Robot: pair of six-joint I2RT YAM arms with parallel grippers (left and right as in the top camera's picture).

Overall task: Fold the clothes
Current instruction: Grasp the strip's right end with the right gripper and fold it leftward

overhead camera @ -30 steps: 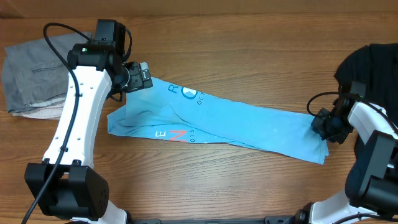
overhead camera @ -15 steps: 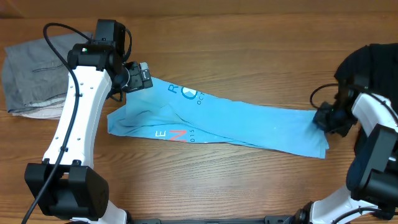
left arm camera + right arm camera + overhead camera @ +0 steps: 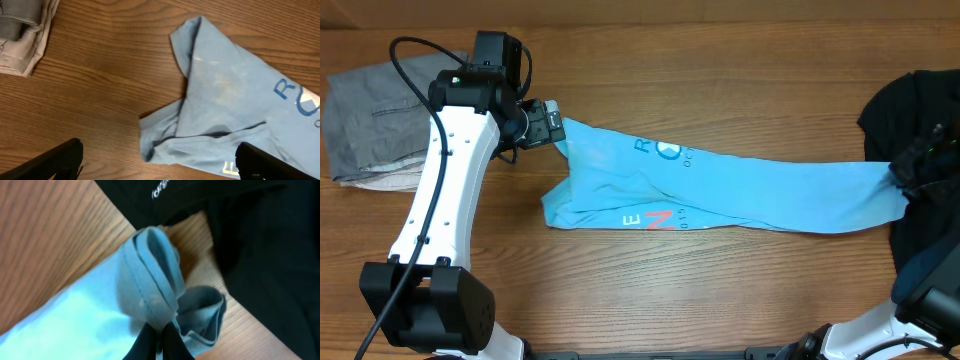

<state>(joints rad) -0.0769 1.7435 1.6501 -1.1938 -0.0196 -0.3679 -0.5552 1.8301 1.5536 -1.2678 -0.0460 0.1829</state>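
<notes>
T-shirt (image 3: 740,185): light blue, 1 long rumpled band, white and coral letters up.
Right gripper (image 3: 160,342): clamped on T-shirt's right end, probably the hem.
Left gripper (image 3: 552,125): jaws apart, over T-shirt's left corner.

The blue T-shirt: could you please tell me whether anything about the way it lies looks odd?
The T-shirt is not spread flat: it lies stretched into a long band across the table, its left end folded over itself, its right end bunched in the shut right gripper at the edge of a black garment.
</notes>
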